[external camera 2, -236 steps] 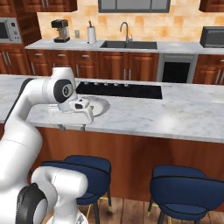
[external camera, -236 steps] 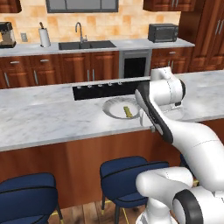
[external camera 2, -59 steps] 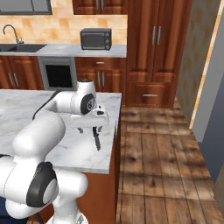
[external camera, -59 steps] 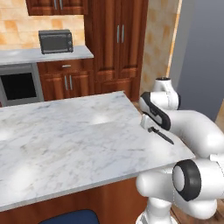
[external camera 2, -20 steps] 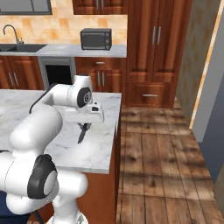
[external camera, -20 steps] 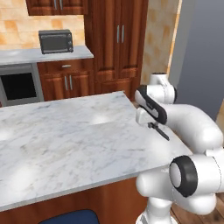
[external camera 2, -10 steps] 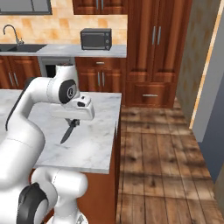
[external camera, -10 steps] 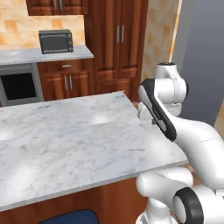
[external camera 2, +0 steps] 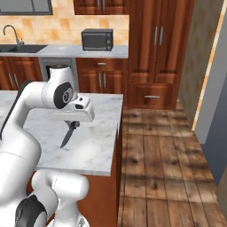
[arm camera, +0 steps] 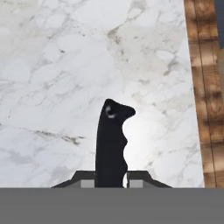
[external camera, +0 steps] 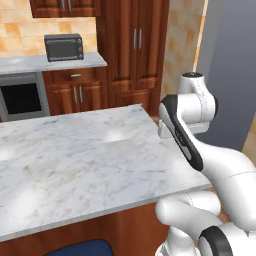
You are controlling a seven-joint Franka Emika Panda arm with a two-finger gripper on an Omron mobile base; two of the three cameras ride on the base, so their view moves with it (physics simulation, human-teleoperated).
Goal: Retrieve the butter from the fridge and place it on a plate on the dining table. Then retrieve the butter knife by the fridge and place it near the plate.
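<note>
My gripper (external camera 2: 73, 125) is shut on the butter knife (external camera 2: 68, 134), a slender black knife that hangs point-down just above the dining table (external camera 2: 97, 153). In the hand view the knife's dark handle (arm camera: 111, 144) rises between my fingertips, with the gripper (arm camera: 110, 179) clamped on it over the veined marble (arm camera: 61, 65) near the table's end. In the left base view my own arm covers the hand above the table's right end (external camera: 75, 165). The grey fridge (external camera: 232, 70) stands to the right, also seen as the fridge (external camera 2: 218, 102). The plate and the butter are out of view.
A dark toaster oven (external camera: 63, 46) sits on the back counter, also the toaster oven (external camera 2: 96, 40). Tall wooden cupboards (external camera: 135, 50) stand behind the table. Wood floor (external camera 2: 164, 168) runs past the table's end. A blue stool (external camera: 75, 248) is tucked under the near edge.
The arm has swung inward over the table, carrying the knife away from the table's right edge. The upper arm has risen. The grip on the knife is unchanged.
</note>
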